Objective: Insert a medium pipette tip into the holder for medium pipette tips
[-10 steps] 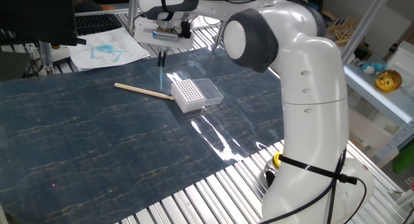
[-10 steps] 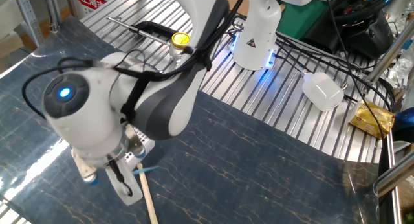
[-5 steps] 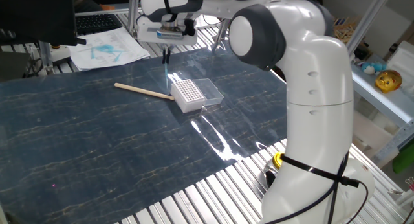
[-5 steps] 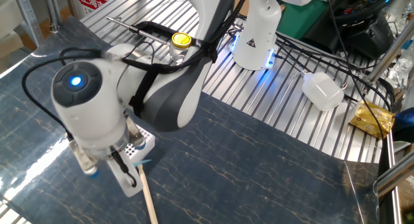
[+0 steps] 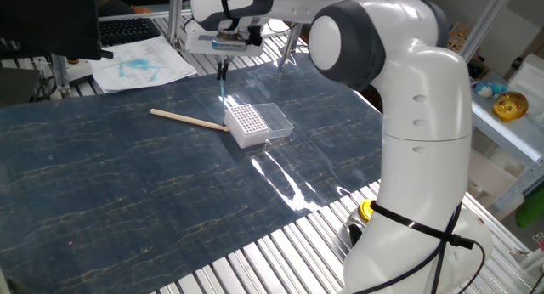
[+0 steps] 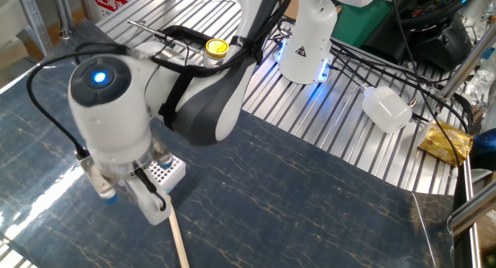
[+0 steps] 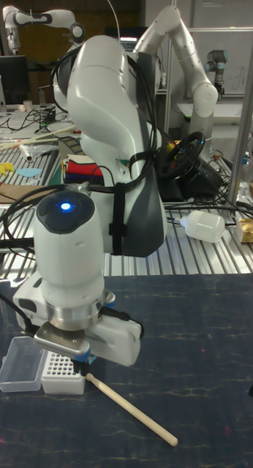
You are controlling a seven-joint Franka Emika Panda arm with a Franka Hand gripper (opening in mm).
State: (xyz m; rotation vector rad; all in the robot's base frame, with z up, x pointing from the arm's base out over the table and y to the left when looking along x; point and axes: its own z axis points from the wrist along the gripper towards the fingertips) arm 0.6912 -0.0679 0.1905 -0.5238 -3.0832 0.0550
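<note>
The arm reaches out over the dark surface (image 5: 127,192) with its wrist turned straight down, so the end effector (image 5: 223,70) hangs just above the far edge of the holder for medium pipette tips (image 5: 246,124). Its fingers are pinching the medium pipette tip (image 5: 223,88), which points down, poised just beside the holder. A wooden stick (image 5: 189,120) lies beside the holder.
</note>
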